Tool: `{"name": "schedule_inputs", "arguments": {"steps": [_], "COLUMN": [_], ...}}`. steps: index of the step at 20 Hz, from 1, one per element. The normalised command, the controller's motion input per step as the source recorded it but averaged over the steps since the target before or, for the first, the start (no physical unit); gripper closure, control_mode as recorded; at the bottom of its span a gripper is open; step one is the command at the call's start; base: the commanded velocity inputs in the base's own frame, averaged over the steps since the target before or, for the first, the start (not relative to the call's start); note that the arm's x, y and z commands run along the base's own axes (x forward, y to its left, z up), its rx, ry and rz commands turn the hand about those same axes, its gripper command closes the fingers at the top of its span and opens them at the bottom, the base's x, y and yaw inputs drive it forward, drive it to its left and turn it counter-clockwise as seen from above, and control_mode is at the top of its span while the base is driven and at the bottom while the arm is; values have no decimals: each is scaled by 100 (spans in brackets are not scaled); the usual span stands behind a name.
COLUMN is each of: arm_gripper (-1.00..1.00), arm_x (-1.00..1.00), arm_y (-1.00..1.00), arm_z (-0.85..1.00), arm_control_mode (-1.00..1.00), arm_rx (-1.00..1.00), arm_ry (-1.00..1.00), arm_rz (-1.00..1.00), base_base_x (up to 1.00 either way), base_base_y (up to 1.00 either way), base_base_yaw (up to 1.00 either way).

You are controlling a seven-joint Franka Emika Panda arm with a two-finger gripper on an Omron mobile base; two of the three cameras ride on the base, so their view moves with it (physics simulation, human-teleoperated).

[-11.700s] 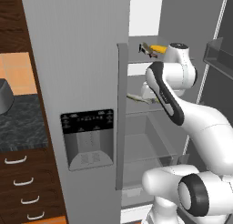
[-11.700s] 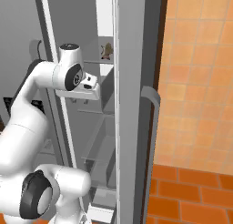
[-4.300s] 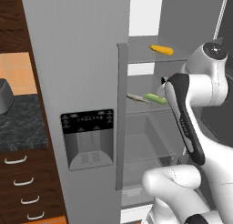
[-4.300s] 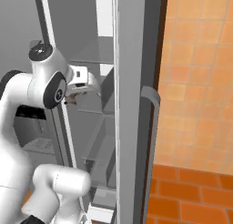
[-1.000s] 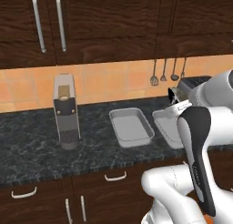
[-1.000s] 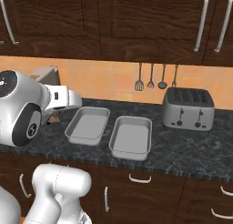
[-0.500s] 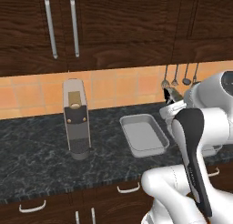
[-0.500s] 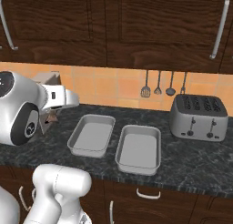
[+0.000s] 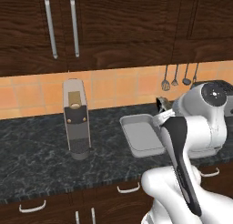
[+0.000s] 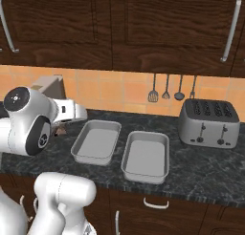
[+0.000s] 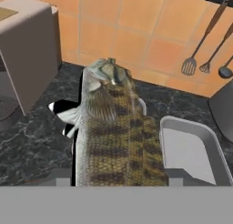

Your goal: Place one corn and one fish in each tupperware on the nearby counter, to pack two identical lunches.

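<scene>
My gripper [image 10: 60,129] is shut on the dark brownish-grey fish [image 11: 113,132], whose spiky, mottled body hides the fingertips in the hand view. The fish's tip [image 9: 162,103] pokes out past the hand, above the counter [image 9: 36,150]. Two light-grey tupperware trays lie side by side on the black marbled stone: the left one [image 10: 97,141] just right of the gripper, the right one [image 10: 146,155] beyond it. Nothing lies in either tray. In the hand view one tray [image 11: 189,150] sits right of the fish, lower than it. The corn is out of view.
A tall grey coffee machine [image 9: 75,118] stands on the counter left of the trays. A silver toaster [image 10: 209,122] sits at the right. Kitchen utensils [image 10: 165,88] hang on the orange tiled wall. Dark wood cabinets [image 10: 143,24] hang overhead.
The base has driven from the open fridge to the counter, so the whole scene changed. In the last second only the arm moved slightly. The fish stays in the gripper.
</scene>
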Motion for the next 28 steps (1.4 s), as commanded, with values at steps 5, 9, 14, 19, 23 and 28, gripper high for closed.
{"name": "schedule_inputs", "arguments": {"steps": [5,9,14,19,23,28], "arm_gripper": [100,100,100,100,100,100], "arm_x": [27,65,55,20,25,30], "arm_y": [-12,-3,-15,-7,0,0], "arm_z": [-76,-65,-53,-56,-53,-50], "arm_control_mode": [-100,-100,-100,-100,-100,-100], "arm_rx": [0,0,0,0,0,0], "arm_ry": [7,1,10,10,5,8], "arm_rz": [1,0,0,0,0,0], "base_base_x": [0,0,0,0,0,0], "base_base_y": [0,0,0,0,0,0], "base_base_yaw": [0,0,0,0,0,0]}}
